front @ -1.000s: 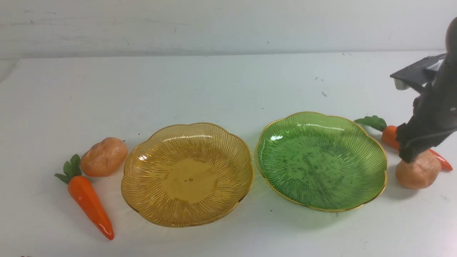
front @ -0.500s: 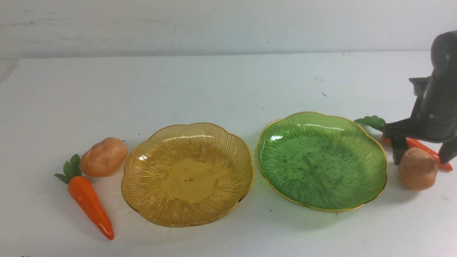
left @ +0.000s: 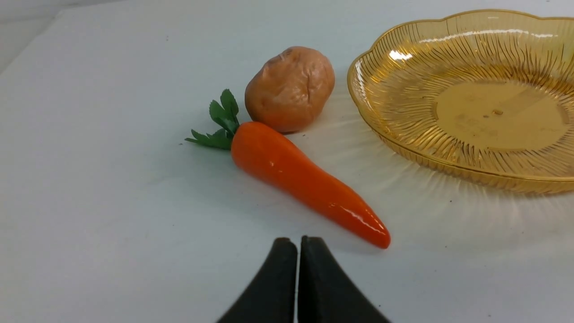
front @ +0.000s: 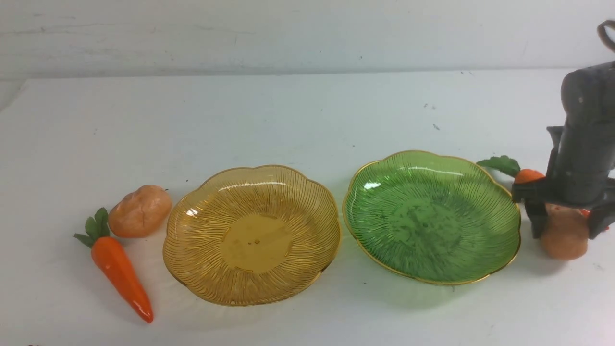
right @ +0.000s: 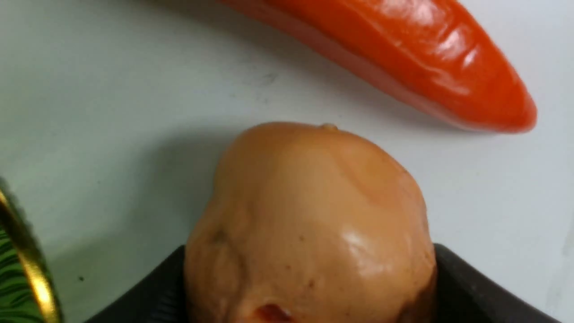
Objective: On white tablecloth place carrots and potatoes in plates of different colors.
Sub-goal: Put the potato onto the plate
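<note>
On the white tablecloth stand an amber plate and a green plate, both with nothing in them. One carrot and one potato lie left of the amber plate. They show in the left wrist view too, the carrot and potato ahead of my shut, empty left gripper. My right gripper is open, its fingers down on either side of the second potato, which rests on the cloth right of the green plate. The second carrot lies just behind it, partly hidden.
In the right wrist view the potato fills the gap between the fingers, with the carrot tip beyond it and the green plate's gold rim close beside. A pale wall runs behind the table's far edge.
My right gripper has turned from tilted to upright, spread its fingers and come down around the right potato. The potato turned a little. Everything on the left side stayed still.
</note>
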